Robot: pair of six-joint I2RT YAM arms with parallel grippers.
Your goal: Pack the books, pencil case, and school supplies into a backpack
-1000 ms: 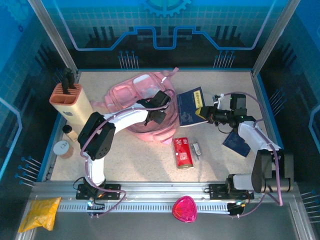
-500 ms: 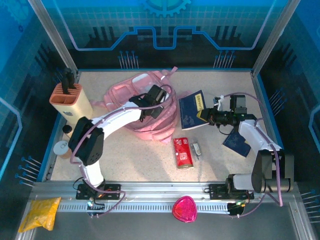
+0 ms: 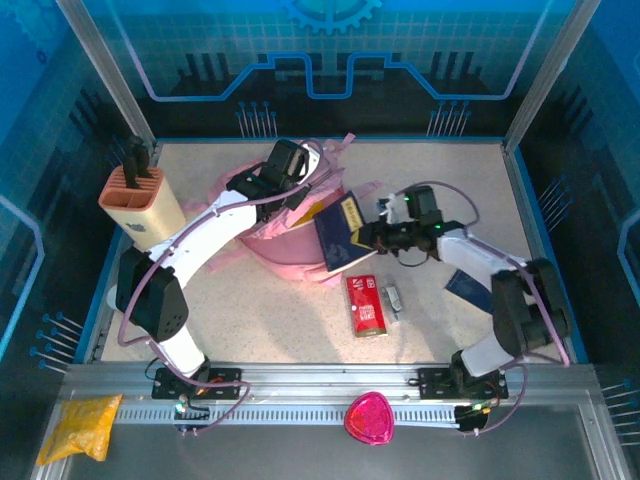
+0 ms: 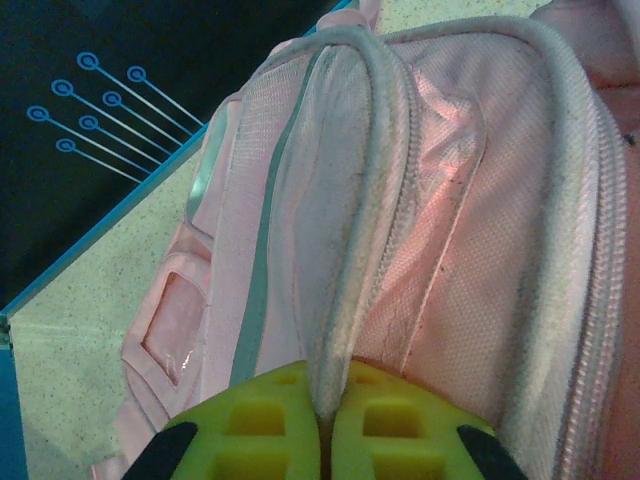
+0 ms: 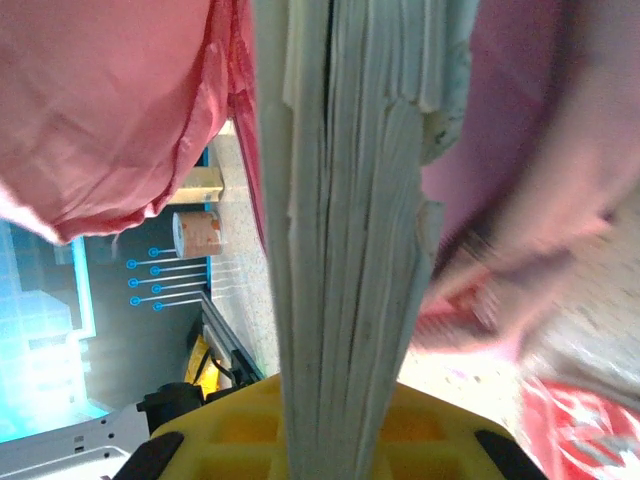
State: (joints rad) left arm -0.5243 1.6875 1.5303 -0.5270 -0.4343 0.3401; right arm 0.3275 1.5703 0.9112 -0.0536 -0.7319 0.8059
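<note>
At the centre of the speckled bench (image 3: 265, 312), seen from above, lies a soft pink backpack (image 3: 280, 235). The left pincer (image 3: 292, 188) is at the backpack's upper edge, in the upper middle of the frame. In the left wrist view its yellow-green fingers (image 4: 260, 430) are pressed together on a pale, zip-edged fold of the backpack, which runs up the middle of the picture.

Just right of the backpack, the right pincer (image 3: 364, 237) holds a navy-blue book (image 3: 338, 235). The book is tilted, and its left part overlaps the pink fabric. In the right wrist view the book's page edges rise through the middle of the frame, clamped between yellow fingers (image 5: 220, 440), with pink fabric on both sides.

Below the book, at lower centre, a glossy red pencil case (image 3: 366, 305) lies flat on the bench. A small grey-white piece (image 3: 393, 297) lies just beside its right edge. A second dark blue book (image 3: 470, 290) lies at the right, partly under the right arm. A beige knife block (image 3: 140, 200) stands at the left edge of the bench. On the metal rail along the bottom are a pink heart-shaped thing (image 3: 369, 418) and, at lower left, a yellow plastic bag (image 3: 80, 425).
</note>
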